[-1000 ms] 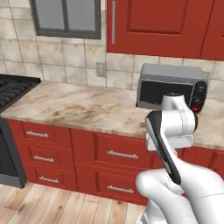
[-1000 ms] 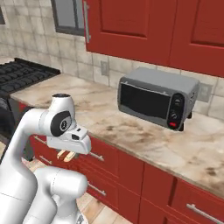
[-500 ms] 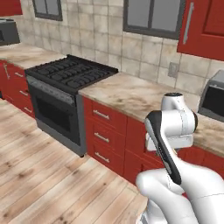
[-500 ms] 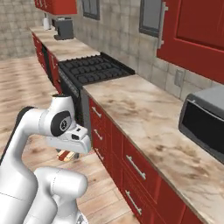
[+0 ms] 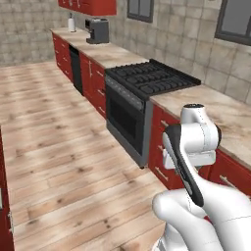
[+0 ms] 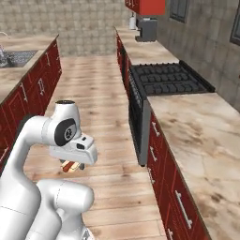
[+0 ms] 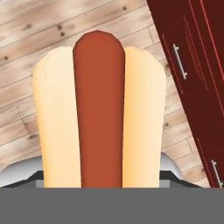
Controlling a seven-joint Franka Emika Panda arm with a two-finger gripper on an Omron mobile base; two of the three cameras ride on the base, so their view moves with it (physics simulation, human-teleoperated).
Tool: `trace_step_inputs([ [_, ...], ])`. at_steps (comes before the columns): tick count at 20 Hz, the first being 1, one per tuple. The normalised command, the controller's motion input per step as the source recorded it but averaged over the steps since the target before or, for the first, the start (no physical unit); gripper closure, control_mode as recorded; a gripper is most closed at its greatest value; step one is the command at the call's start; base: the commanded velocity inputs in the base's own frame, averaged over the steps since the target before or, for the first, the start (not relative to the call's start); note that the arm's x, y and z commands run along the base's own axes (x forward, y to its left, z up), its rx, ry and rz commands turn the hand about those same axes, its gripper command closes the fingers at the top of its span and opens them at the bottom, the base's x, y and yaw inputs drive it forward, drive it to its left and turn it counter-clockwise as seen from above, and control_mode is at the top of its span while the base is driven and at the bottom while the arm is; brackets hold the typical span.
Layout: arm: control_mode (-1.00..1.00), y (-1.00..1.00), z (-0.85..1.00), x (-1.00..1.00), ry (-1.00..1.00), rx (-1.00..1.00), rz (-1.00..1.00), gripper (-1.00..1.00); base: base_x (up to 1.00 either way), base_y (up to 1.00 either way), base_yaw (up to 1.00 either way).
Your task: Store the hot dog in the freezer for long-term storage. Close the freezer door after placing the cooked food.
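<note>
Over wooden floor [image 7: 26, 87] — hot dog [image 7: 99, 113] gripped

Red cabinets, pale wood floor, tan-and-red hot dog

The hot dog [image 7: 98, 113] has a pale tan bun with a reddish-brown sausage down its middle; in the right base view it shows as a small tan and red shape [image 6: 70, 165] under the white hand [image 6: 72, 157]. The floor [image 5: 59, 142] is light wooden planking with darker knots and seams. The cabinets [image 6: 164, 173] are deep red with thin silver handles. The bench [image 6: 197, 136] is mottled beige stone with brownish veins. The stove [image 5: 139, 98] is black on top with a dark front and grey trim. The wall [image 5: 186, 34] is beige square tile. A coffee machine [image 5: 98, 30] is dark grey.
</note>
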Motion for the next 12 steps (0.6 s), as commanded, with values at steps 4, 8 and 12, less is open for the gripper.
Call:
trace_step_inputs([
  [4,1.0,0.0,0.0,0.0,0.0,0.0,0.0,1.0,0.25,0.0,0.62],
  [8,1.0,0.0,0.0,0.0,0.0,0.0,0.0,1.0,0.06,0.0,0.72],
  [12,1.0,0.0,0.0,0.0,0.0,0.0,0.0,1.0,0.01,0.0,0.81],
])
